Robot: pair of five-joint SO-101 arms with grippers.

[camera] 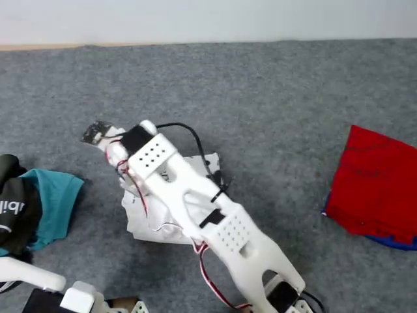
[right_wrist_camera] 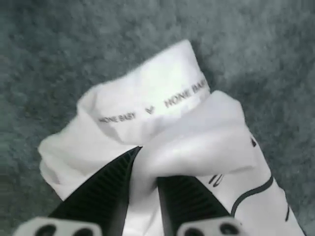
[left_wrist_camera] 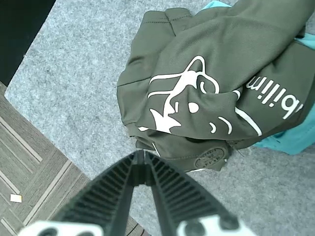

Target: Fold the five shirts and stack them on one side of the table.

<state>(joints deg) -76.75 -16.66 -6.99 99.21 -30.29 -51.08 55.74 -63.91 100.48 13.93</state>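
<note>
Right pincer [right_wrist_camera: 147, 164] is clamped on the white shirt [right_wrist_camera: 162, 93] at centre of the worktop [camera: 273, 98]; left pincer [left_wrist_camera: 143, 156] hangs closed, empty, by the olive shirt [left_wrist_camera: 211, 73] heaped on the teal shirt [camera: 55, 195] at left. Red shirt [camera: 374, 179] lies folded over blue shirt [camera: 389, 241] at right: seemingly two done, three left.

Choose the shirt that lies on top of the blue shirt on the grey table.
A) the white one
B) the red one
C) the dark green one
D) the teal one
B: in the high view the red shirt covers the blue shirt, whose edge peeks out beneath it.
</note>
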